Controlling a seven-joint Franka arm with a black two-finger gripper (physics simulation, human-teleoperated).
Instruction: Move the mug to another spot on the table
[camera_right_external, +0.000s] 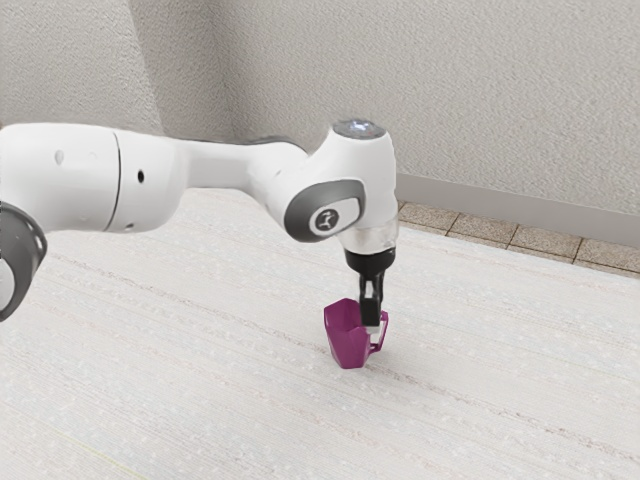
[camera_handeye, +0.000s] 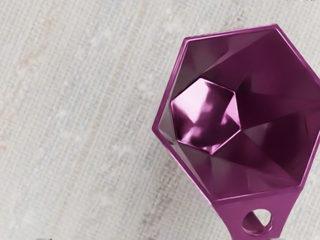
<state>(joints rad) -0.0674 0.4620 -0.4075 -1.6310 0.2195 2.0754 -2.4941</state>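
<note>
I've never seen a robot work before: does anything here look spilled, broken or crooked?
Nothing stands out. The mug looks upright, whole and empty, with the gripper at its handle side, and no spill shows on the table.

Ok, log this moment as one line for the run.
mug: magenta, opening up, seemingly on table | gripper: at its handle-side rim | grip: unclear

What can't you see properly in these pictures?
- Exterior view: the pincer hides part of the mug on its handle side.
- Exterior view: the mug's own wall hides its inside bottom.
- Wrist view: the picture's edge cuts off the handle and one side of the rim.
</note>
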